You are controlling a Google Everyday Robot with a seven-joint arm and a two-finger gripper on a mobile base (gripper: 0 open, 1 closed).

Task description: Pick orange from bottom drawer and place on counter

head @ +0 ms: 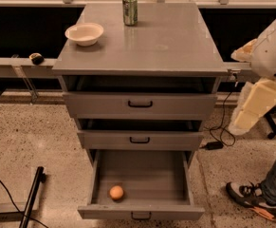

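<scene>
The orange (116, 192) lies on the floor of the bottom drawer (175, 212), near its front left. That drawer is pulled fully open, and the two shallower drawers above it are partly open. The counter (166, 44) is the grey glossy top of the cabinet. My gripper (252, 107), cream-coloured, hangs at the right of the cabinet somewhat above counter height. It is well away from the orange and holds nothing that I can see.
A white bowl (84, 33) and a green can (130, 9) stand on the counter. A small dark round object (36, 58) sits on the long ledge (4, 66) at left. A person's shoe (249, 198) and a power adapter (214, 145) are on the floor at right. A black stand (31, 198) is at lower left.
</scene>
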